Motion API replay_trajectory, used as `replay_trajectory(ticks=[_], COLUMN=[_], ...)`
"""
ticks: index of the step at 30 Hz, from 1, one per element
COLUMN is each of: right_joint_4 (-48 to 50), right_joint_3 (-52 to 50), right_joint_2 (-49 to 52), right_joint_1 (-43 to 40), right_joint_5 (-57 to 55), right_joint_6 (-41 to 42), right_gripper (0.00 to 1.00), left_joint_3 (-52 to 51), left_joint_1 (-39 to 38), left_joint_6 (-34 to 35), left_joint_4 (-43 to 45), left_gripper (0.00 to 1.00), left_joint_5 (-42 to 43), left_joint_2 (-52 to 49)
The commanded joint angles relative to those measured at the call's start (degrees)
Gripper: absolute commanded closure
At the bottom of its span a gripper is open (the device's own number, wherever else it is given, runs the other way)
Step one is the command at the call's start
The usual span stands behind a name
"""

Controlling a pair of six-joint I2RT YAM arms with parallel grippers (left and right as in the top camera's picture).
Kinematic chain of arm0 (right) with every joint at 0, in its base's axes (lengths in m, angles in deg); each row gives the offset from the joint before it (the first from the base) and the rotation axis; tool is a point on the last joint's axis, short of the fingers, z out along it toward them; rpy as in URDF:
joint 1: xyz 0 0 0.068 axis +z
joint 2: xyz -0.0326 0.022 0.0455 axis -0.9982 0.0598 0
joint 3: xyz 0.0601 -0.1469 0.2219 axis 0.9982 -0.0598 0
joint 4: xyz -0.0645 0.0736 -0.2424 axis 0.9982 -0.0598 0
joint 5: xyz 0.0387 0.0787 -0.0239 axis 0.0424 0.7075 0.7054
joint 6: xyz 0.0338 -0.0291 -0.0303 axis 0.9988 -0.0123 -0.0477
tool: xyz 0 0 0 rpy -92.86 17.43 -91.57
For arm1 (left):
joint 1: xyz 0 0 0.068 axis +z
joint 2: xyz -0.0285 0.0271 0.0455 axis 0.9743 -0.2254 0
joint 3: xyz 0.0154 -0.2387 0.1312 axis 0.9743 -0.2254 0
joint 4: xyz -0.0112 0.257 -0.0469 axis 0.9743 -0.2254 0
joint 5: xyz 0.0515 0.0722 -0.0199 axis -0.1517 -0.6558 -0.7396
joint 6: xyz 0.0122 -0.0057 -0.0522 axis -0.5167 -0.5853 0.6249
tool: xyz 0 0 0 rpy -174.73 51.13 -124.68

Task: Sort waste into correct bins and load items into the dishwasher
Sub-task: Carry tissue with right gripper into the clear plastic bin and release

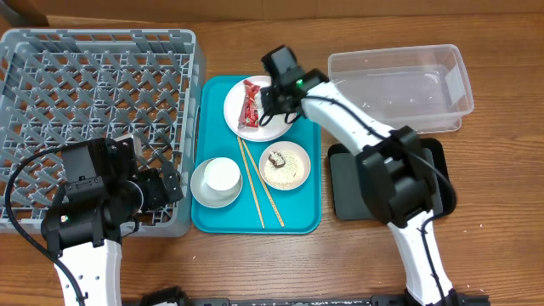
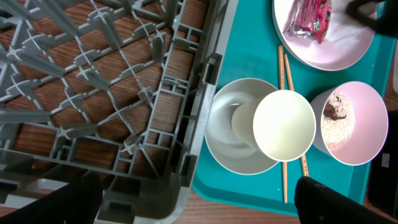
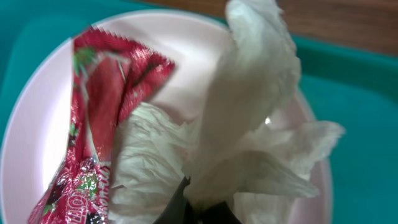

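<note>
Two states: right gripper (image 3: 206, 208) clamps the napkin (image 3: 249, 118) on the plate (image 3: 37, 130); left gripper (image 1: 160, 183) gapes wide, empty.

Red-and-white wrapper (image 3: 99, 124), white napkin (image 3: 249, 93), teal tray (image 1: 302, 208), grey lattice rack (image 1: 93, 76), black tray (image 1: 342, 191), clear tub (image 1: 399, 81)

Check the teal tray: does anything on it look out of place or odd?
Yes. A red-and-white crumpled wrapper and a crumpled white paper napkin sit on the large round white plate: rubbish on tableware. Loose white rice grains and a small brown food lump sit in the small white dish.
</note>
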Motion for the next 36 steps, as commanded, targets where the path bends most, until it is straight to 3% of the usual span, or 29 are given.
replay_trajectory(ticks=[1, 8, 16, 17, 18, 19, 20, 21, 24, 30, 32, 36], right_joint_4=[-1.49, -8.44, -16.98, -17.55, -17.84, -17.9, -17.86, -17.57, -16.24, -12.94, -12.66, -12.7], right_joint_3=[3.48, 3.48, 2.51, 2.43, 2.27, 2.08, 2.05, 2.05, 2.05, 2.05, 2.05, 1.33], right_joint_2=[-9.35, -17.59, -18.29, -18.29, -18.29, -18.29, -18.29, -18.29, -18.29, -18.29, -18.29, -18.03], right_joint_1=[-3.63, -11.56, -20.44, -20.96, -21.33, -21.49, -21.53, -21.51, -21.4, -19.61, -17.55, -11.65], right_joint_5=[-0.57, -0.57, -0.28, -0.31, -0.28, -0.28, -0.28, -0.26, 3.96, 23.34, 23.69, 19.45], right_joint_6=[-0.04, -0.04, -0.02, -0.04, -0.04, -0.04, -0.04, -0.02, -0.02, -0.59, -4.09, -18.53], right_gripper=[0.96, 0.96, 0.95, 0.9, 0.78, 0.63, 0.36, 0.24, 0.18, 0.19, 0.2, 0.2], left_joint_3=[1.53, 1.53, 1.53, 1.53, 1.53, 1.53, 1.53, 1.53, 1.53, 1.53, 1.53, 1.53], left_joint_1=[0.26, 0.26, 0.26, 0.26, 0.26, 0.26, 0.26, 0.26, 0.26, 0.26, 0.26, 0.26], left_joint_6=[-1.31, -1.31, -1.31, -1.31, -1.31, -1.31, -1.29, -1.29, -1.29, -1.29, -1.29, -1.29], left_joint_4=[0.11, 0.55, 0.59, 0.66, 0.72, 0.79, 0.87, 0.92, 0.94, 0.94, 0.96, 0.96], left_gripper=[0.0, 0.0, 0.0, 0.0, 0.0, 0.0, 0.0, 0.0, 0.0, 0.0, 0.0, 0.0], left_joint_5=[0.9, 0.9, 0.9, 0.9, 0.9, 0.9, 0.92, 0.92, 0.92, 0.92, 0.92, 0.92], left_joint_2=[-0.2, -0.2, -0.2, -0.2, -0.2, -0.2, -0.2, -0.2, -0.2, -0.2, -0.2, -0.2])
